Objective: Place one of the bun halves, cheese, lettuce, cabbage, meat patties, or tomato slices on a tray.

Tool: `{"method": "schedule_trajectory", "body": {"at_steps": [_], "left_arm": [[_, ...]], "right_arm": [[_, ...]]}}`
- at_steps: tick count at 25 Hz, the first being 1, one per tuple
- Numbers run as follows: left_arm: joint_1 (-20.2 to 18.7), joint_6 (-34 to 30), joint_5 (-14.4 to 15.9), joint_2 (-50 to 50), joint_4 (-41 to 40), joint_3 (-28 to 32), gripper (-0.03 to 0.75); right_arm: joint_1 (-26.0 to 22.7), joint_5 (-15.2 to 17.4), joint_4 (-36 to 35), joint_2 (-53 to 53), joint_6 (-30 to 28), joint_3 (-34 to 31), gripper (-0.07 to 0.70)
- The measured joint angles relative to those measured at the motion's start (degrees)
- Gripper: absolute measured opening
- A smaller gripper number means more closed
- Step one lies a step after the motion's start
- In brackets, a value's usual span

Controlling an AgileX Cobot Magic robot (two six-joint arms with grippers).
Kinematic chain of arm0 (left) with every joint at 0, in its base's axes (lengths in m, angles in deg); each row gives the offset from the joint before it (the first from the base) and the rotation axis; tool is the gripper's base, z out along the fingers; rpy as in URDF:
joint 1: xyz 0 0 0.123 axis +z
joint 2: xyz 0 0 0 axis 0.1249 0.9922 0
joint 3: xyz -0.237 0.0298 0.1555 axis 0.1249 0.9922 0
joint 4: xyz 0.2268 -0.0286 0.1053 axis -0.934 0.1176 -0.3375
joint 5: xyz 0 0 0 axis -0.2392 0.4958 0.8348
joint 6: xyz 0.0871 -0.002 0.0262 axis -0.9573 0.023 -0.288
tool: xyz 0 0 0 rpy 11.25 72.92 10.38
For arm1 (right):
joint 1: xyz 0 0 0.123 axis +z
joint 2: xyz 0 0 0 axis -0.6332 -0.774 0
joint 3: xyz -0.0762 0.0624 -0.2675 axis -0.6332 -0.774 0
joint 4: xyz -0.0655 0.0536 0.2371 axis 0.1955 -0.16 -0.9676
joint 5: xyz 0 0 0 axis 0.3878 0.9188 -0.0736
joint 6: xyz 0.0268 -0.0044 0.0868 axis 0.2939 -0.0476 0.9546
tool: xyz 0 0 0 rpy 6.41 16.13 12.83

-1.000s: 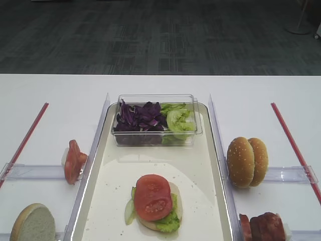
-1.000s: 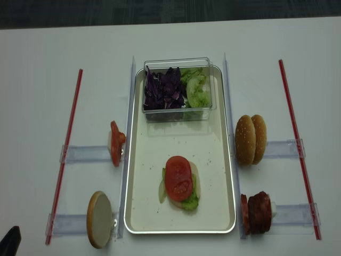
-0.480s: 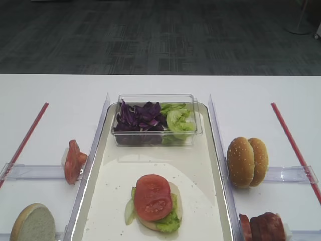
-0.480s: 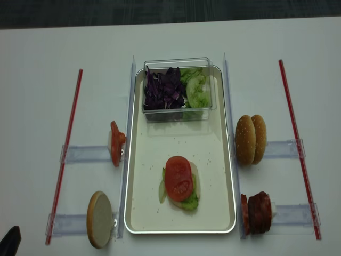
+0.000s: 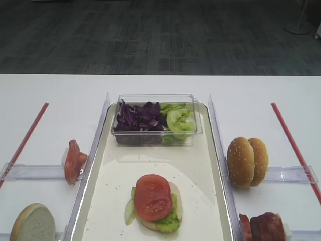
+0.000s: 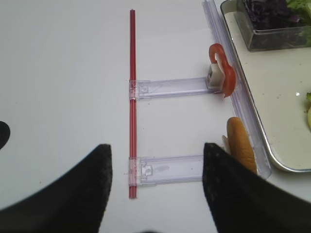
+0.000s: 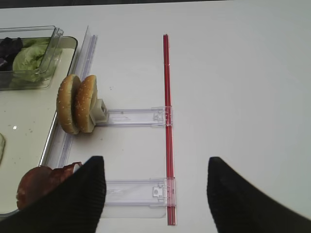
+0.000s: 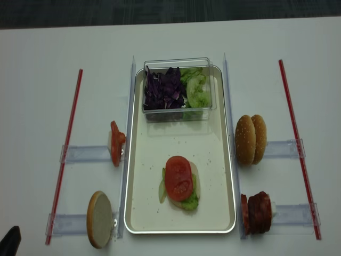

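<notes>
Evidently between steps: both hands spread and empty, back at the counter's near edge.
On the tray (image 8: 221, 160) a tomato slice (image 8: 178, 177) tops lettuce and bun; next, the right hand (image 7: 155, 187) must reach the meat patties (image 8: 257, 212) just beside it; left hand (image 6: 155, 187) idles.

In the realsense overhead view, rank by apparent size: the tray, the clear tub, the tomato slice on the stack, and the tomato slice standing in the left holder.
1. tray
2. clear tub
3. tomato slice on the stack
4. tomato slice in the left holder, which stands on edge, so it shows only a narrow profile.
</notes>
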Motion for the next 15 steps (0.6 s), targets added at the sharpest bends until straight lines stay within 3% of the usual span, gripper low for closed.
{"method": "schedule_trajectory", "body": {"at_steps": [15], "left_arm": [[0.0,0.0,0.0,0.0,0.0,0.0,0.380]], "right_arm": [[0.0,0.0,0.0,0.0,0.0,0.0,0.480]]}}
